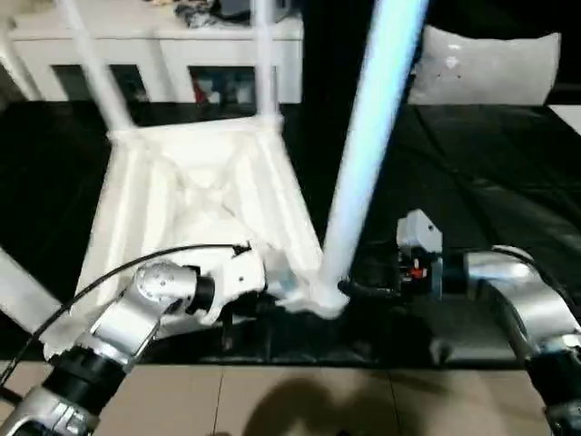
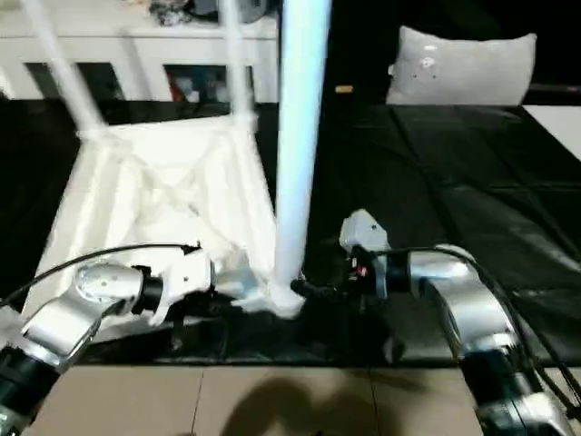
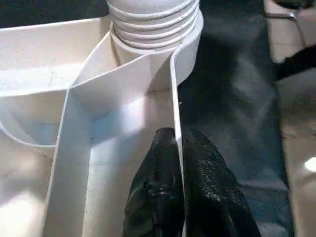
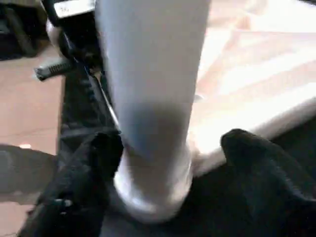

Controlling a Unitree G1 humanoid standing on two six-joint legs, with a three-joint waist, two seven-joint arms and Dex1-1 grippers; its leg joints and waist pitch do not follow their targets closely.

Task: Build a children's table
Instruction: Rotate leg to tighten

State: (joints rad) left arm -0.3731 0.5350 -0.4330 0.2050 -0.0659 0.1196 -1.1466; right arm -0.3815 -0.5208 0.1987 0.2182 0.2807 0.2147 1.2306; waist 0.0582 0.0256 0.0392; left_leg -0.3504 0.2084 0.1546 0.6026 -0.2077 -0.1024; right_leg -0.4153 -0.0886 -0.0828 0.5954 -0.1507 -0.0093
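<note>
Two end effectors work at the near corner of the upturned tabletop (image 1: 195, 191). The left end effector (image 3: 177, 148) is pinched narrow on a thin upright rib of the underside, just short of the corner socket (image 3: 185, 49). The rib stands between its two black fingers (image 3: 158, 187), so it holds the top steady. The right end effector (image 4: 163, 163) is spread around the base of the near leg (image 1: 368, 136), one finger on either side. Whether the fingers press on the tube I cannot tell.

Step in hand, as I judge it: seating this leg in the near corner socket. The threaded end (image 3: 150, 22) sits at the socket mouth, and some ridges are exposed above it. The leg stands close to upright, leaning slightly.

Next move likely calls for the right end effector to grip the tube and press or turn it down, while the left keeps the top from sliding.

Beyond the left end effector, two more legs (image 1: 95, 64) rise from the far corners.

Surface: the top lies on a black sheet (image 1: 490, 154) with pale floor tiles (image 1: 300, 400) nearer the robot. Room: white shelving (image 1: 163, 45) behind, and a grey cushion (image 1: 486, 64) beyond the right end effector.
</note>
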